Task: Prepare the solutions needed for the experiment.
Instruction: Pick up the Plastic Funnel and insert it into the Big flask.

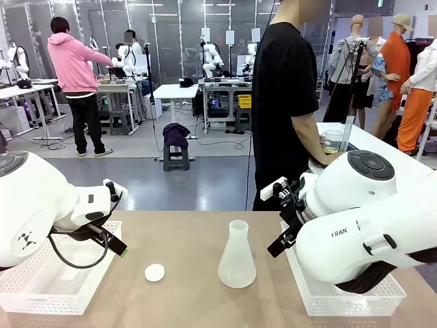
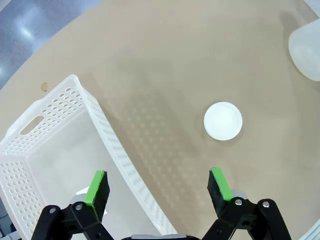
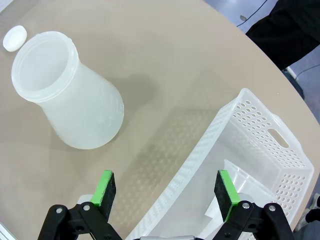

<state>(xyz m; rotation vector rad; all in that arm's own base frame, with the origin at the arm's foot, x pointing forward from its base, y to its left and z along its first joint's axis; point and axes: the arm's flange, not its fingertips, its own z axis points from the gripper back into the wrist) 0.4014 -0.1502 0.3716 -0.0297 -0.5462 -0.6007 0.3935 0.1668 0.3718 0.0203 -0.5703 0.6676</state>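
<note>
Tan tabletop lies nearest, over which the left gripper (image 2: 158,184) and the right gripper (image 3: 165,186) are held wide open and empty. Between them an upright flask (image 1: 237,256) is set, nearer the right gripper. Farther off, the solutions (image 1: 332,147) are seen in a beaker beside the person (image 1: 283,102), beyond the right arm, which is judged the nearer.

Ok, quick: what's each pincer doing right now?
Left pincer: open, holding nothing.
Right pincer: open, holding nothing.
</note>
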